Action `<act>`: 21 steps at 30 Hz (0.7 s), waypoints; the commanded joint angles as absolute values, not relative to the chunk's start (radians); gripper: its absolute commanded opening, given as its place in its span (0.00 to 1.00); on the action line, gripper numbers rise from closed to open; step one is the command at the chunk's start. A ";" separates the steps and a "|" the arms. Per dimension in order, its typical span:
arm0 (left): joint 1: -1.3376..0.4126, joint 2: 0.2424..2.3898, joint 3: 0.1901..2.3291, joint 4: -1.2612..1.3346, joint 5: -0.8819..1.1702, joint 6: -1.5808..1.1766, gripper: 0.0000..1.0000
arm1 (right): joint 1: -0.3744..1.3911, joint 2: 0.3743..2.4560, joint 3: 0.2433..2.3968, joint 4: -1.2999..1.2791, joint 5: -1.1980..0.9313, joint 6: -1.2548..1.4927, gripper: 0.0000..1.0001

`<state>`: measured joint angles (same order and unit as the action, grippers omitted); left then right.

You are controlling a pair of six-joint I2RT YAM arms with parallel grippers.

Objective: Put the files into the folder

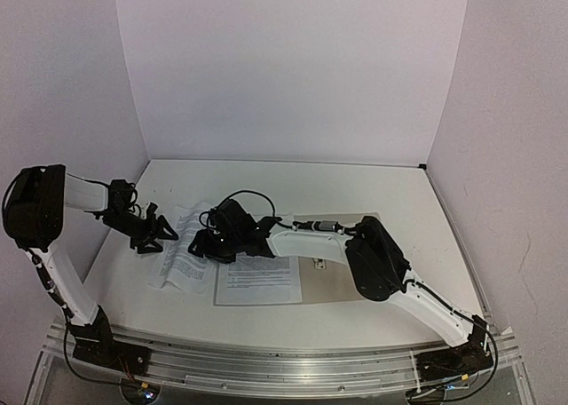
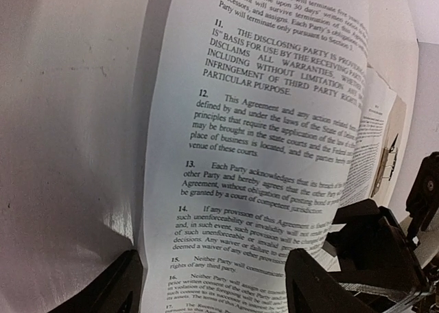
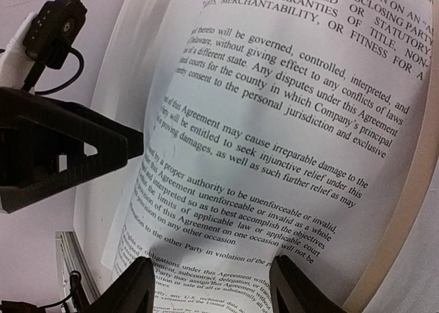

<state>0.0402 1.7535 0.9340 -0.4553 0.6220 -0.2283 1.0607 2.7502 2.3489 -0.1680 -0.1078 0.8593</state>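
So far, the job looks only partly done. The folder (image 1: 328,285) lies open on the tabletop (image 1: 355,187). A flat sheet (image 1: 259,282) lies at its left side. A tan edge peeks out from under it in the right wrist view, so it seems to be on the folder, but I cannot tell if it is all the way in.

A bent sheet (image 1: 182,258) is still out on the tabletop, left of the flat sheet. It humps up in the middle.

The left tool (image 1: 153,232) is at the left edge of the bent sheet. Its fingers are spread apart and pinch nothing. The right tool (image 1: 213,243) is over the sheets, between the two. Its fingers are spread apart too.

I think what is left is to get the bent sheet onto the folder, line up both sheets, and shut the cover.
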 commanded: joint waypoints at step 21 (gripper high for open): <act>0.032 1.799 0.913 -0.478 0.701 -0.230 0.14 | 1.048 2.851 2.318 -0.137 -0.277 0.978 0.59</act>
